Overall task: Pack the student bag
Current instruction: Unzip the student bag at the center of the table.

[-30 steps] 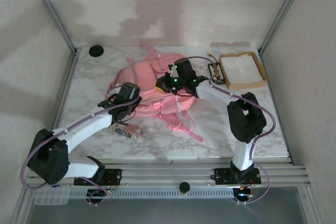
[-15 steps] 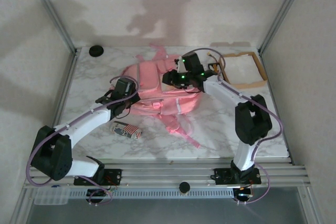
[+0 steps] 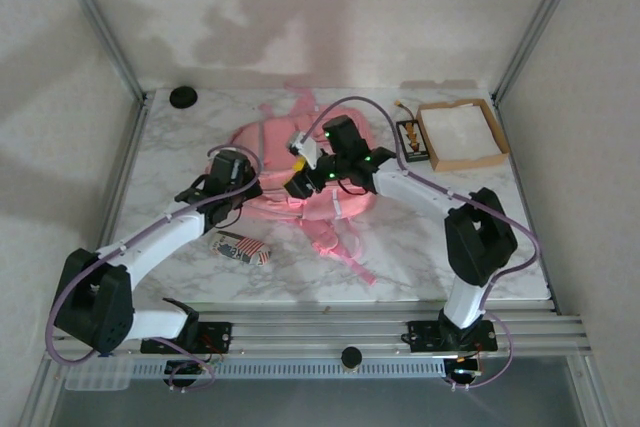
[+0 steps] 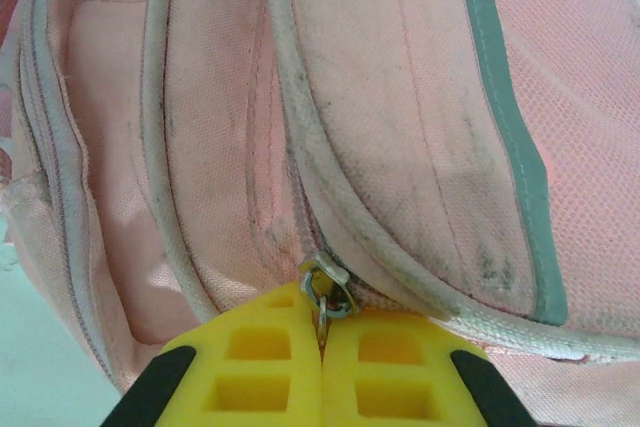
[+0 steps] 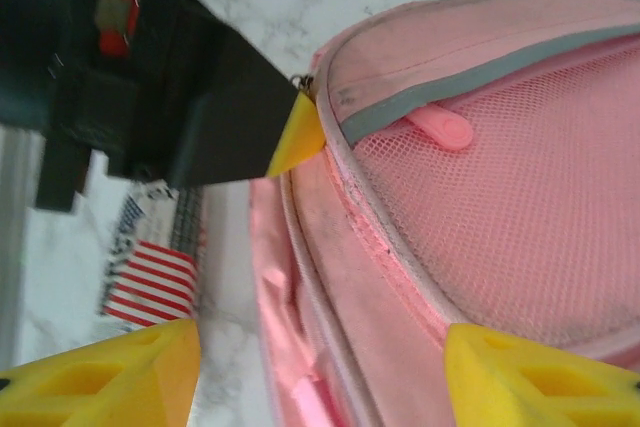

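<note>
While the left claw (image 4: 320, 342) pinches the student bag's (image 4: 400, 127) zip pull (image 4: 326, 292), the right claw (image 5: 320, 352) gapes.

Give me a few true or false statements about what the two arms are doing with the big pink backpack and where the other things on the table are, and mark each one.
1. The left gripper is shut on the metal zipper pull of the pink fabric backpack. True.
2. The right gripper is clamped on a pink strap. False: its fingers stand apart above the backpack.
3. The small flag-pattern pouch lies inside the shallow brown cardboard box. False: it lies on the marble table, near the left arm, on the near side of the backpack.
4. The cardboard box sits at the table's far right corner. True.
</note>
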